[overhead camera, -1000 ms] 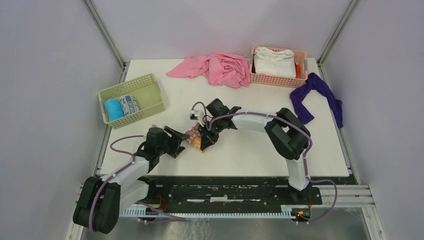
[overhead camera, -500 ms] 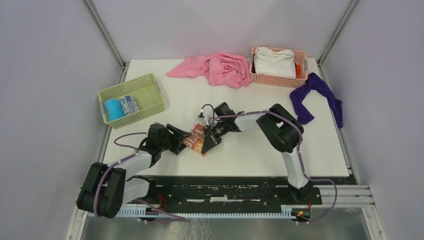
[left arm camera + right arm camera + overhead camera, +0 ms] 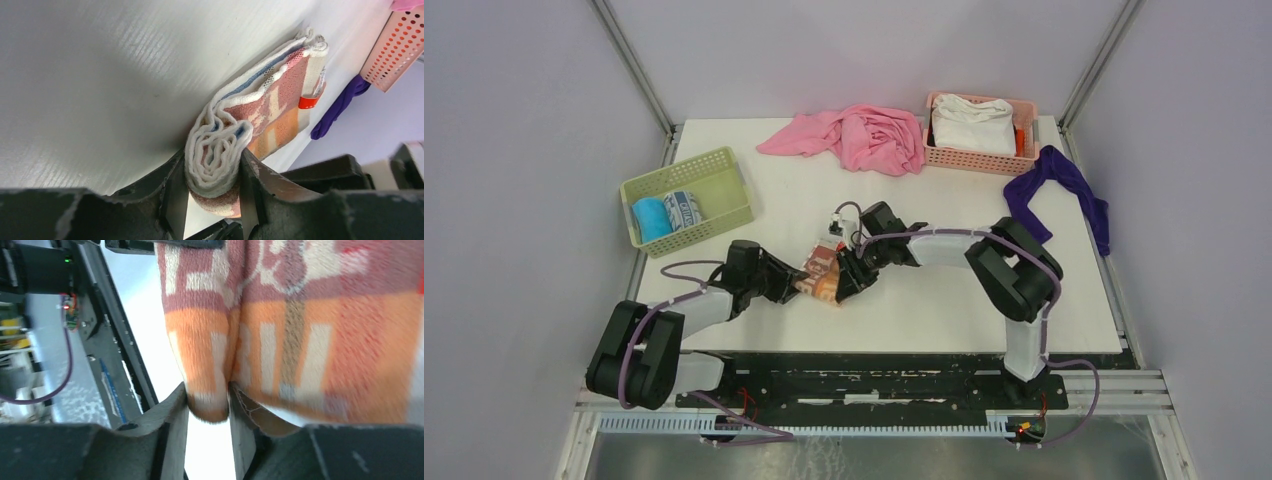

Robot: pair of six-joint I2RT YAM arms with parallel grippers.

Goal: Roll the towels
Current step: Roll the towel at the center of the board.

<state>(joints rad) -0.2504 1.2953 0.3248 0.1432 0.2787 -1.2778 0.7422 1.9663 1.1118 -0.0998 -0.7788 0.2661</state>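
Observation:
A rolled towel point(image 3: 822, 281), cream with orange and reddish lettering, lies on the table between both grippers. The left wrist view shows my left gripper point(image 3: 215, 185) shut on the spiral end of this towel point(image 3: 270, 100), a finger pressing each side. From the other side, my right gripper point(image 3: 209, 412) has a fold of the same towel point(image 3: 300, 315) between its fingers, touching both. In the top view my left gripper point(image 3: 796, 284) and right gripper point(image 3: 844, 280) face each other across the roll. A blue rolled towel point(image 3: 650, 218) and a white printed roll point(image 3: 684, 210) sit in the green basket point(image 3: 729, 195).
A large pink cloth point(image 3: 864, 137) lies crumpled at the back centre. Beside it a pink basket point(image 3: 969, 160) holds a white cloth point(image 3: 972, 122). A purple cloth point(image 3: 1054, 190) drapes over the right side of the table. The green basket stands at the left edge.
My left gripper slid in toward the roll and its jaws closed onto the end. The right gripper's jaws widened a little and it shifted slightly right with the towel.

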